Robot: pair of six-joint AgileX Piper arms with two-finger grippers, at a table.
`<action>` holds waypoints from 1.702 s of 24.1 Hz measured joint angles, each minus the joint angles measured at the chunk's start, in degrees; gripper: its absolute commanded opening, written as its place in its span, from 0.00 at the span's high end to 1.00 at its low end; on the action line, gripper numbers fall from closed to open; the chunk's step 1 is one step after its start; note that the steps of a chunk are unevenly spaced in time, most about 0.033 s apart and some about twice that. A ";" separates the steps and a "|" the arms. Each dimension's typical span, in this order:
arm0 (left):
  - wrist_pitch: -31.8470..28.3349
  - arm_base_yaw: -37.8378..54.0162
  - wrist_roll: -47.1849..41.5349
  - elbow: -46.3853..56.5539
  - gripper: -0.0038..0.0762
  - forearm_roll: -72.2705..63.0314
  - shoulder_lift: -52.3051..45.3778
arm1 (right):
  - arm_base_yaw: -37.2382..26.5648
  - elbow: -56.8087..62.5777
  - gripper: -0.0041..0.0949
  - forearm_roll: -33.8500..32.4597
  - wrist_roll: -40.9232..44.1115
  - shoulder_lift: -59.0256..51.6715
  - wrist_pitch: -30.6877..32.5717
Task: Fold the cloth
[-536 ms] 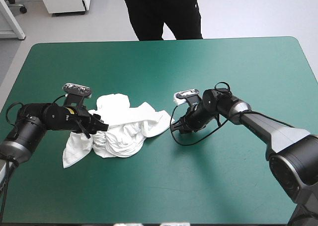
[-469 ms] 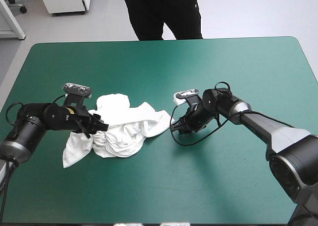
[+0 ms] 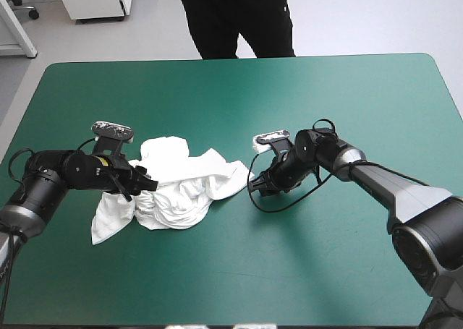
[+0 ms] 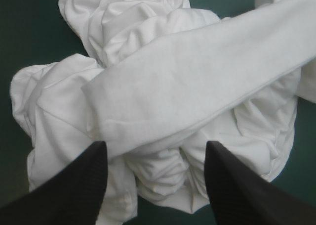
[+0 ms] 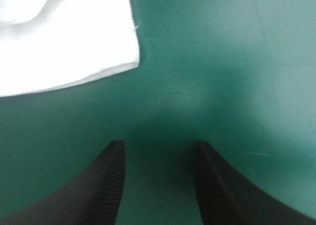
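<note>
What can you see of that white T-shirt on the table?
The T-shirt is white, soft-looking fabric, crumpled in a heap on the teal-green table, left of middle. One flat band lies across the creased folds. The left gripper hangs open over it; the right gripper is open beside its corner, not touching.

one white t-shirt [image 3: 181, 193] on one table [image 3: 217, 90]. two grippers, the left gripper [image 3: 147, 185] and the right gripper [image 3: 255, 186], each with two black fingers [image 4: 74, 185], four altogether.
</note>
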 measured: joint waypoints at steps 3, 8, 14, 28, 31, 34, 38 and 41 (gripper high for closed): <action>0.05 0.00 0.00 0.00 0.43 0.00 0.00 | 0.00 0.00 0.51 0.00 0.00 0.00 0.07; 0.05 0.00 0.00 0.00 0.43 0.00 0.00 | 0.00 0.00 0.51 0.03 0.00 -0.18 0.09; 0.21 0.00 0.00 0.00 0.43 0.00 0.00 | 0.00 -0.10 0.51 -3.82 2.47 -2.21 3.65; 0.27 0.00 0.00 0.00 0.43 0.00 0.00 | -15.18 -0.63 0.51 -20.70 13.83 -31.13 23.74; 0.41 0.00 0.00 0.00 0.43 0.00 0.00 | -16.91 -0.63 0.52 -20.86 14.60 -39.54 25.07; 2.51 0.00 0.75 -1.43 0.43 0.18 0.05 | -17.15 -0.63 0.52 -20.85 17.41 -46.74 25.38; 3.29 0.00 1.95 -3.68 0.43 0.23 0.05 | -17.26 -0.63 0.52 -21.09 19.05 -49.92 25.43; 4.49 -0.11 3.80 -5.75 0.41 0.23 0.68 | -17.26 -0.63 0.53 -21.26 19.52 -50.12 25.43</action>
